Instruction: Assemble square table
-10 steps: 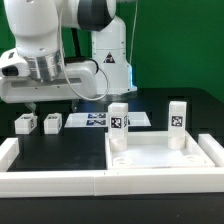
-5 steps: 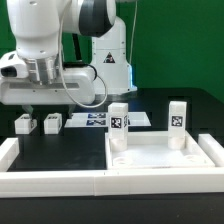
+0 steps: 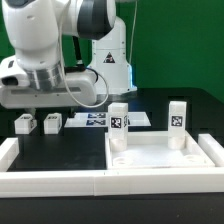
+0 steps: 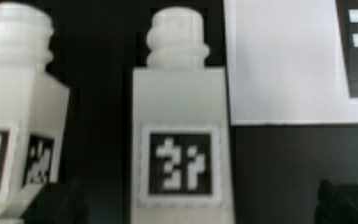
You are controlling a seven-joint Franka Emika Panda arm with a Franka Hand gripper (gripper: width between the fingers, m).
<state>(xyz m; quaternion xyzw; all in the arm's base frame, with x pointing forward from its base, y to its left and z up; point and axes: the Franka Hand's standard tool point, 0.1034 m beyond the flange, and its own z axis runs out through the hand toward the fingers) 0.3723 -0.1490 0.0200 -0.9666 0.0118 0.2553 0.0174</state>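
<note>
At the left, the left loose leg (image 3: 25, 123) and the right loose leg (image 3: 52, 121) sit side by side, close but apart. Our gripper (image 4: 202, 202) hangs above them with its jaws spread wide and nothing between them but air. In the wrist view the fingertips (image 4: 55, 206) straddle one leg, which we judge to be the right one, since the marker board (image 3: 100, 119) lies just beside it. Further right, the slab (image 3: 165, 165) rests behind the low wall (image 3: 50, 181), with a third leg (image 3: 118, 122) and a fourth leg (image 3: 177, 118) upright at its far corners. The risk we see is the tight gap between the loose legs: a finger descending slightly off line could land on the neighbour or shove it aside. An off-centre pinch could also twist the leg in the grasp.
</note>
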